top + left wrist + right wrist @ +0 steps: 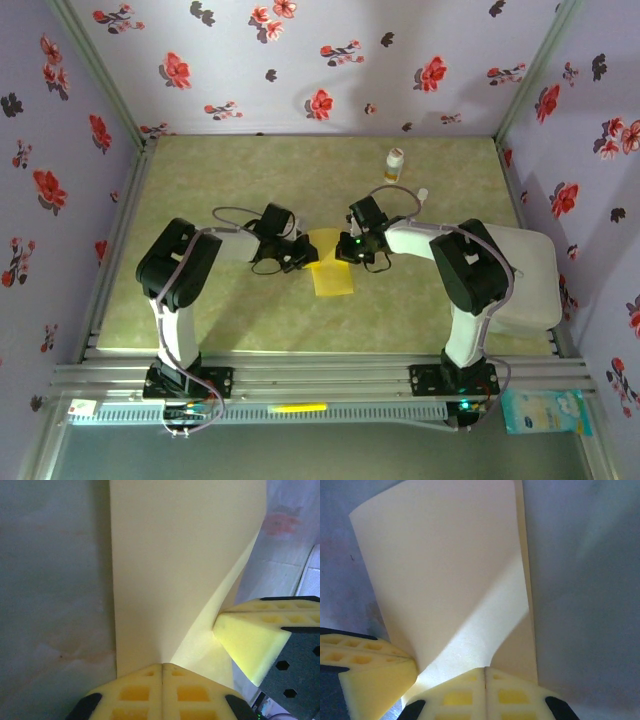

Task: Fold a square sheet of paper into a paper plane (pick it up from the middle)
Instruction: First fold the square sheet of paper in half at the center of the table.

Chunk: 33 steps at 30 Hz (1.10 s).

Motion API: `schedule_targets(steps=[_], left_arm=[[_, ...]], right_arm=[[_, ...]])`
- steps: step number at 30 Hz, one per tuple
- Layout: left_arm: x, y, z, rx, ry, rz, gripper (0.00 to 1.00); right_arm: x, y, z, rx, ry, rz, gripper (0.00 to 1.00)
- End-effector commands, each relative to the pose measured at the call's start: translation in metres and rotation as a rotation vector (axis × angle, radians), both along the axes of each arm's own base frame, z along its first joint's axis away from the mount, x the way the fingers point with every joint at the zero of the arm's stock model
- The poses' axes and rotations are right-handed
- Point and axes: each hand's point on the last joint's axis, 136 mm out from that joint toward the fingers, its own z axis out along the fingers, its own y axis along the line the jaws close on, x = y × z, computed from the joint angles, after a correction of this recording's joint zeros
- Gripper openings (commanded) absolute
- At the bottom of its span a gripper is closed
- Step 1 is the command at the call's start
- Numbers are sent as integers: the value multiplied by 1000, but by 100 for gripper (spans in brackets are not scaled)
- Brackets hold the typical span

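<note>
Nearest the lens, the yellow pads of the left gripper (162, 669) are seen pressed together, with a layer of the square sheet of paper (185, 555) nipped between them at its near end. The right gripper (485, 671) is likewise closed tight on the paper from the opposite side. The sheet is found at the middle of the table (230, 180), between the two grippers. It lies partly flat and is partly lifted into a curl, well apart from the small bottle (395, 163) at the far edge. The paper is judged to be very light, thin and limp. It bends where it is lifted, would crease where pinched, and might tear or slip if the grippers were drawn apart. A hold is best taken at an edge or corner, with only the top layer caught and gentle tension used while the fold is laid.
</note>
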Motion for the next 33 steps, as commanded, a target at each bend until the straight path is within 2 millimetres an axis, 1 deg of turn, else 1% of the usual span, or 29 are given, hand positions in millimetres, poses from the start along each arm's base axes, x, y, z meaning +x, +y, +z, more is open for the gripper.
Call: schedule_targets(steps=[1,5,7,9,13,15,18,20,24,27,29,33], left_arm=[[-12,17,-16,80,23,-8,6],[-7,11,7,48,-13,-8,8],[-7,7,18,25,-23,-11,8],[-10,2,25,10,-29,-24,8],[-22,-7,23,5,-19,-60,8],[-27,-8,17,12,-7,-67,8],[-32,-4,4,28,13,-64,8],[-36,2,-8,63,24,-59,8],[-43,12,-18,96,33,-57,7],[-43,16,-18,114,12,-59,8],[-44,16,-16,107,7,-70,8],[-42,6,8,53,-25,-84,9]], right_arm=[[-33,-33,-46,-161,150,-33,0],[-33,-33,-45,-160,149,-34,0],[-33,-33,-45,-162,150,-34,0],[-33,-33,-45,-163,148,-34,0],[-33,-33,-45,-162,147,-39,0],[-33,-33,-45,-161,148,-39,0],[-34,-34,-46,-161,150,-40,0],[-35,-34,-47,-161,153,-39,0],[-35,-34,-47,-160,150,-40,0],[-36,-34,-47,-158,153,-41,0],[-36,-34,-47,-156,153,-41,0],[-35,-34,-45,-157,147,-42,0]])
